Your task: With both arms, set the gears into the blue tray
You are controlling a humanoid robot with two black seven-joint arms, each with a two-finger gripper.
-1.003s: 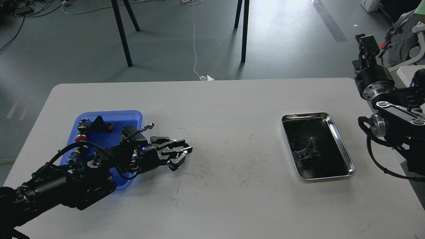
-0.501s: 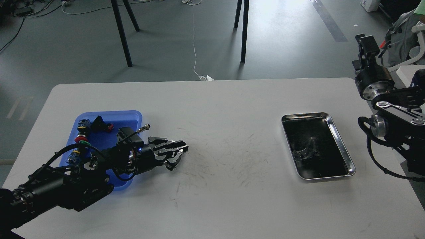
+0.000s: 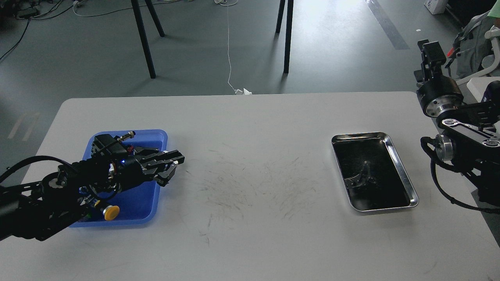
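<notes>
The blue tray [image 3: 150,136] lies at the table's left. In it are push-button switches, one with a yellow cap [image 3: 111,211]. My left arm comes in low from the left and lies across the tray, hiding much of its floor. My left gripper [image 3: 172,166] hangs over the tray's right rim with its dark fingers pointing right, and I cannot tell whether anything is between them. No gears can be made out anywhere. My right arm stays folded at the far right edge, beyond the table. Its far end, my right gripper [image 3: 431,52], points up and away.
A shiny steel tray [image 3: 403,171] with a dark floor sits at the right of the white table [image 3: 258,128]; only dim reflections show in it. The table's middle bears dark scuff marks. Black stand legs [image 3: 287,37] and cables are on the floor behind.
My left arm has drawn back to the left, carrying its gripper from the bare table right of the blue tray to over the tray's right rim. The yellow-capped button is now uncovered. The right arm has not moved.
</notes>
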